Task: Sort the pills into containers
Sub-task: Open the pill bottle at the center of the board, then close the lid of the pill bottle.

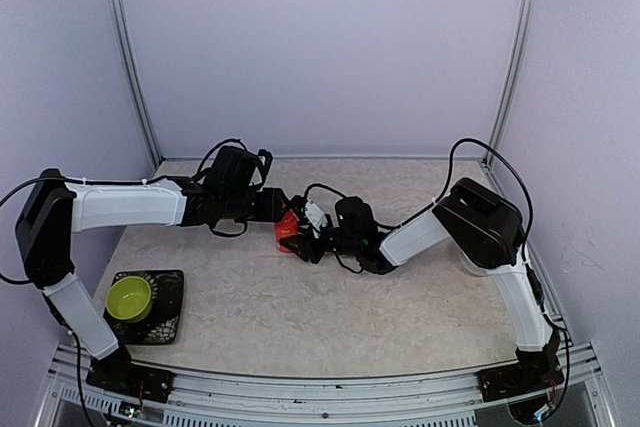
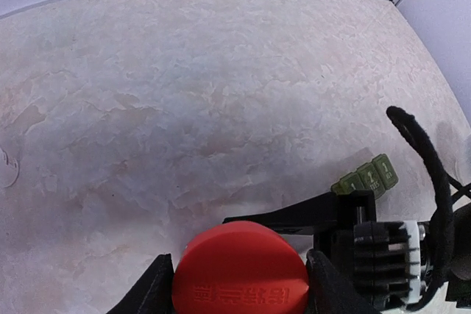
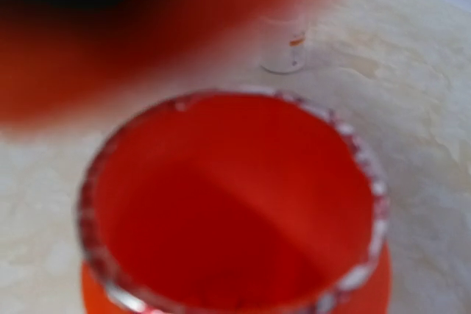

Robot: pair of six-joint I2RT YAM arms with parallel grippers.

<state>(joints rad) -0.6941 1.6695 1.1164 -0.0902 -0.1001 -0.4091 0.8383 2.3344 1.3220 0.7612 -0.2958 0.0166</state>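
My left gripper (image 2: 239, 284) is shut on a round red cap (image 2: 239, 259), one finger on each side. Seen from above, it (image 1: 289, 218) meets my right gripper (image 1: 310, 242) at the table's middle, around a red bottle (image 1: 287, 234). The right wrist view is filled by the blurred open mouth of that red bottle (image 3: 235, 204), with the cap (image 3: 147, 27) blurred above it. The right fingers are hidden there, and the bottle seems held in them. The dark green pill box (image 2: 366, 176), closed, lies beyond the right gripper. No pills show.
A lime-green bowl (image 1: 129, 297) sits on a black square base (image 1: 172, 292) at the front left. A small white bottle (image 3: 283, 53) stands on the table past the red bottle. Lavender walls close in the back and sides.
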